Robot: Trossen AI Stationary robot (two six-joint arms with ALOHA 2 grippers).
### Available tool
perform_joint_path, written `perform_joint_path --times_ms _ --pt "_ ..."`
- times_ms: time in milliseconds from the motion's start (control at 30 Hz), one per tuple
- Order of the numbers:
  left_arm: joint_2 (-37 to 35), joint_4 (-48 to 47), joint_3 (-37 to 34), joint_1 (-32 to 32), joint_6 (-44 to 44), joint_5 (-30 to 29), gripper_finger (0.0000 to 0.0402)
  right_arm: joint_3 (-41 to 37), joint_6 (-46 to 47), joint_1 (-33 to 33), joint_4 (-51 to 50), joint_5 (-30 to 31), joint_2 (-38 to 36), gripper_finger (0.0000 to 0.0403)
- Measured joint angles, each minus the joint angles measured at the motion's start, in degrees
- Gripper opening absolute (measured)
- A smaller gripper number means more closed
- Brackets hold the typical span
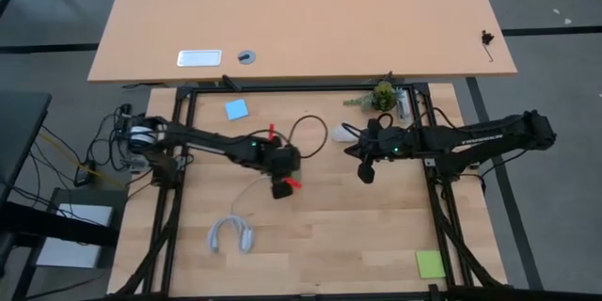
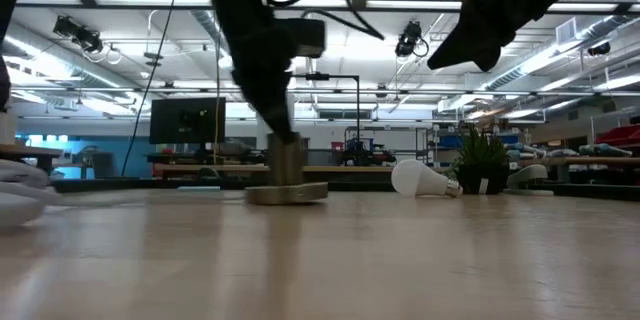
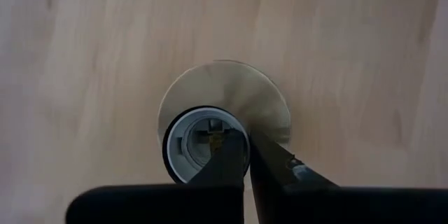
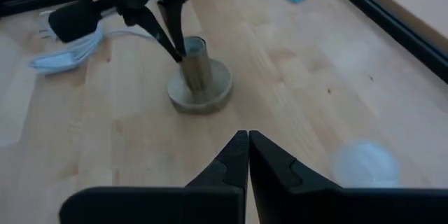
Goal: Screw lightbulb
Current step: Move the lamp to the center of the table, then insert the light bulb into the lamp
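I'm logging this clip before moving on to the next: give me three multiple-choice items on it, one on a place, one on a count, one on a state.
1. Where is the small white frosted lightbulb?
A. lying on the wooden table
B. screwed into the socket
C. held by the right gripper

2. How many blue sticky notes lie on the table?
A. none
B. one
C. three

3. How do the left gripper's fingers stand?
A. wide open
B. shut at the socket's rim
C. out of view

Answers:
1 A: the low view shows it on its side, away from the round grey socket on its disc base.
2 B: a single blue sticky note shows from above.
3 B: the left wrist view shows them together at the rim.
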Motion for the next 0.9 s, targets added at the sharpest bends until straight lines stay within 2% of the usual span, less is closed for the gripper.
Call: perform_joint_path --times_ms 367,900 --pt "9.0 -2.6 13.5 0.7 9.6 3.9 0.0011 0.0 1.0 0.0 -1.6 0.0 -0.8 0.0024" --pt "8.7 -5.2 13.9 0.3 12.5 3.2 0.012 0.0 2.3 0.0 -1.6 0.0 -0.8 0.0026"
